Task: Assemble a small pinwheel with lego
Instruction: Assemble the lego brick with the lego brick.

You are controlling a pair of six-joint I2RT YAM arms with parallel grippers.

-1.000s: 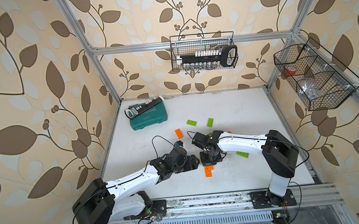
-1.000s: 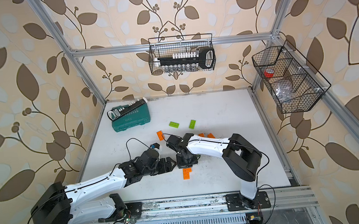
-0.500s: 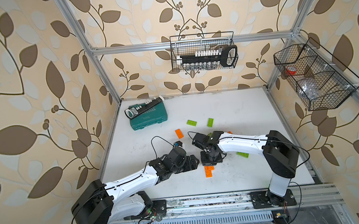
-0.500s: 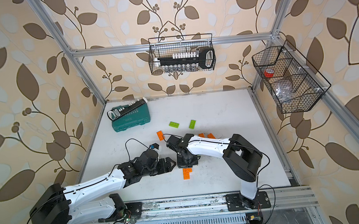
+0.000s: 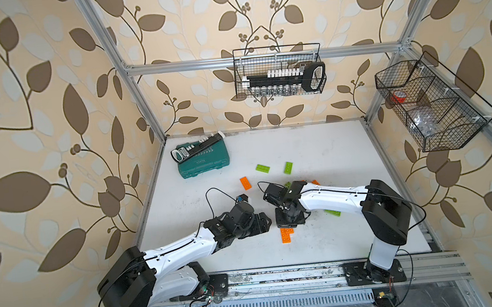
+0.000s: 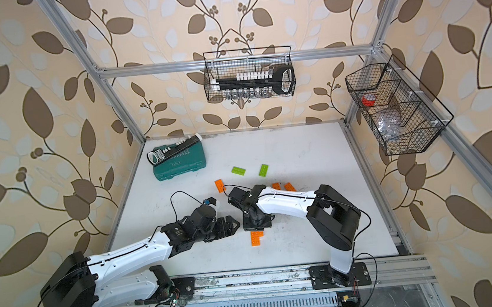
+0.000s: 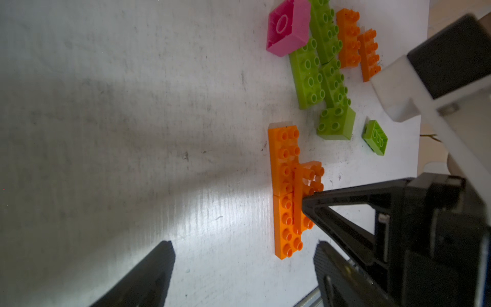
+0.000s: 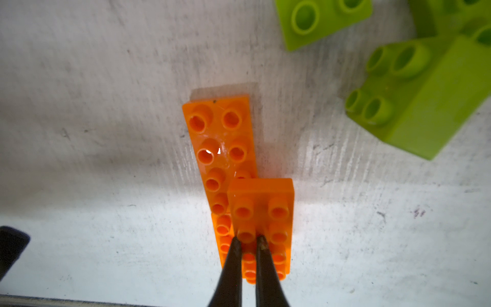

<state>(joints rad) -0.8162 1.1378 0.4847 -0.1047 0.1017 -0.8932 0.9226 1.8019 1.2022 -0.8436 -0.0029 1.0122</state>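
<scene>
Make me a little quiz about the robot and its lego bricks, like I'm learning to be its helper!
1. True or false: the left gripper is shut.
2. What colour is the studded plastic brick that the right gripper touches with its tips? A pink, B orange, C lime green.
3. Which side of the pink square plastic brick faces up?

Key
1. False: its jaws stand open, with nothing between them.
2. B.
3. The hollow underside.
</scene>
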